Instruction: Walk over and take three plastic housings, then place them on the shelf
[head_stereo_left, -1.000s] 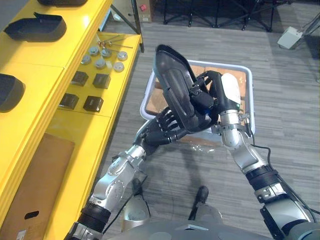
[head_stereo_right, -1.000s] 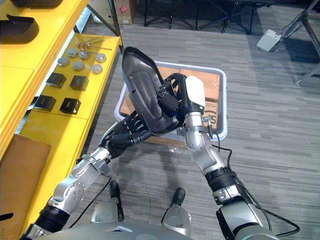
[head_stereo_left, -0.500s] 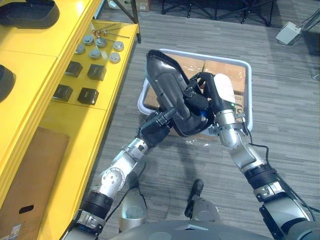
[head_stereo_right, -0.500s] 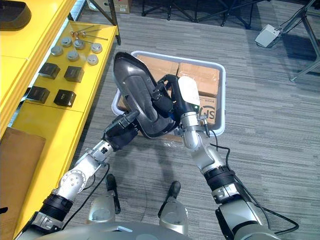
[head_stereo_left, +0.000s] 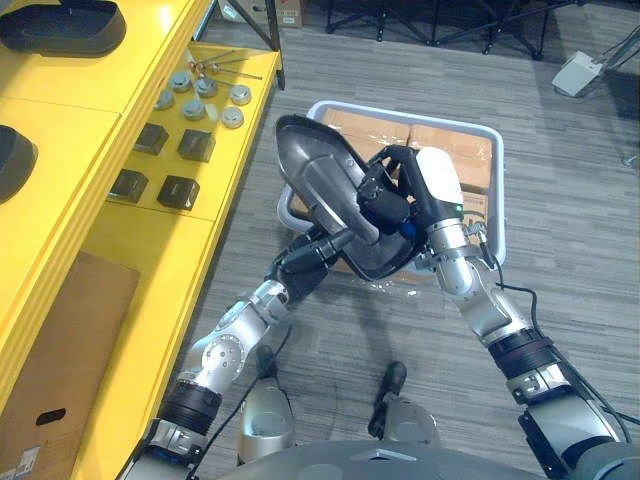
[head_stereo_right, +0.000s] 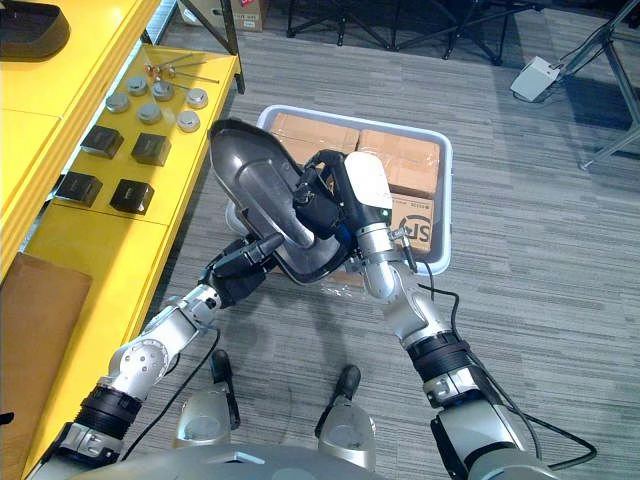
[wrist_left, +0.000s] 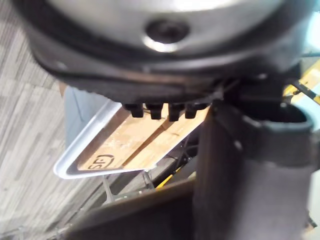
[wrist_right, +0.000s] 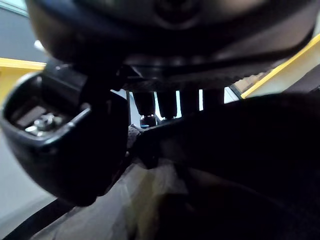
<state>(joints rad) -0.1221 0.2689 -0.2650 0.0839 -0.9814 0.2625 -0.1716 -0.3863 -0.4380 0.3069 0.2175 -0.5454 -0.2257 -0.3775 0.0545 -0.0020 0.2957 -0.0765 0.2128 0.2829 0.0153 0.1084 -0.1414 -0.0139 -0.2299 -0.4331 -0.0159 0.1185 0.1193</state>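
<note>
Yellow shelf (head_stereo_left: 150, 260) stands left of the white crate (head_stereo_left: 499, 190); above that crate's left rim, a black plastic housing (head_stereo_left: 318, 175) is held tilted, right robot hand (head_stereo_left: 400, 200) curled around it, left robot hand (head_stereo_left: 305, 260) under its lower end, grip indeterminate.

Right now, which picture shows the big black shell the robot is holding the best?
The right eye view: the whole plastic housing shows, tilted near the bin, the right hand curled round its rim. The left eye view shows almost the same. In the wrist views it is a dark shape, very close.
</note>
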